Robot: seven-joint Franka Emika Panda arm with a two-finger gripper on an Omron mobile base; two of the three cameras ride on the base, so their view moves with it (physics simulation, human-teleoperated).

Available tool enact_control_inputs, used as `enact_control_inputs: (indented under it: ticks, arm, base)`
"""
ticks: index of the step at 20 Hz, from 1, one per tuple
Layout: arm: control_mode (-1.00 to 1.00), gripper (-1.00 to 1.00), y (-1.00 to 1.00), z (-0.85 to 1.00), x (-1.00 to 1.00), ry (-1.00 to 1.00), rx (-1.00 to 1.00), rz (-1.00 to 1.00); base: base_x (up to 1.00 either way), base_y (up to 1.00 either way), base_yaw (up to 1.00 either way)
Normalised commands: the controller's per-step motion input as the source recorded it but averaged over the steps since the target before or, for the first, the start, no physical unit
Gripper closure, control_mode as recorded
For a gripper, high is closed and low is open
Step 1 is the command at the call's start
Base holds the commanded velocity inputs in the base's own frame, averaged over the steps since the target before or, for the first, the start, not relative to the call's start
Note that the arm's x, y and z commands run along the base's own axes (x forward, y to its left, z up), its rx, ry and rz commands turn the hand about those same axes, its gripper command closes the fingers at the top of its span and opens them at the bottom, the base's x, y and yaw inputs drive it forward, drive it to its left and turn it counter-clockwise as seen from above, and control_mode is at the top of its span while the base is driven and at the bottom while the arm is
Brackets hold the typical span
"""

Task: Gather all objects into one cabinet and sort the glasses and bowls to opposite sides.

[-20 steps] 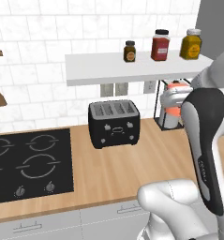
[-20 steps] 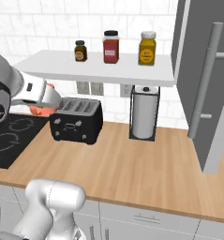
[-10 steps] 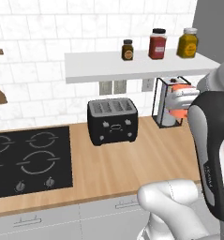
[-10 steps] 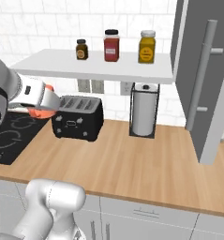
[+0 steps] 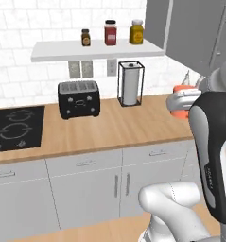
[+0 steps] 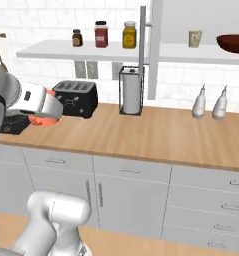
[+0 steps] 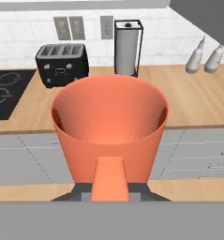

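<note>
The orange cup [image 7: 111, 126] is clamped in the jaws of the gripper [image 6: 41, 119], carried upright over the worktop [image 6: 156, 135] edge. The open cabinet [image 6: 201, 52], already holding the beige cup [image 6: 194, 38] and brown bowl [image 6: 234, 43], lies up and to the right of the jaws.

Rendered domestic kitchen. A long light-wood countertop [image 6: 156, 135] runs above grey base cabinets with slim bar handles [image 6: 131, 192] and carries a black four-slot toaster [image 5: 78, 98], a black glass hob with ring markings [image 5: 15, 128], a white paper-towel roll in a black wire stand [image 5: 130, 83] and two white pear-shaped bottles [image 6: 211, 102]. The wall behind is white tile with grey socket plates [image 5: 81, 69]; a white wall shelf [image 5: 93, 49] bears three lidded jars, dark, red and yellow [image 5: 110, 33], and an open-fronted wall cabinet [image 6: 201, 52] holds a beige speckled cup [image 6: 194, 38] and a wide dark reddish-brown bowl [image 6: 233, 43].
</note>
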Motion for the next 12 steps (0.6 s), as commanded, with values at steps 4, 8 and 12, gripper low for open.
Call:
enact_control_inputs:
  ticks: [4, 8, 12]
  arm:
    - [1.00, 1.00, 0.00, 0.00, 0.00, 0.00, 0.00, 0.00]
    - [1.00, 1.00, 0.00, 0.00, 0.00, 0.00, 0.00, 0.00]
    - [1.00, 1.00, 0.00, 0.00, 0.00, 0.00, 0.00, 0.00]
  base:
    - [-0.68, -0.96, -0.04]
    - [-0.12, -1.00, 0.00]
    - [0.00, -0.94, -0.02]
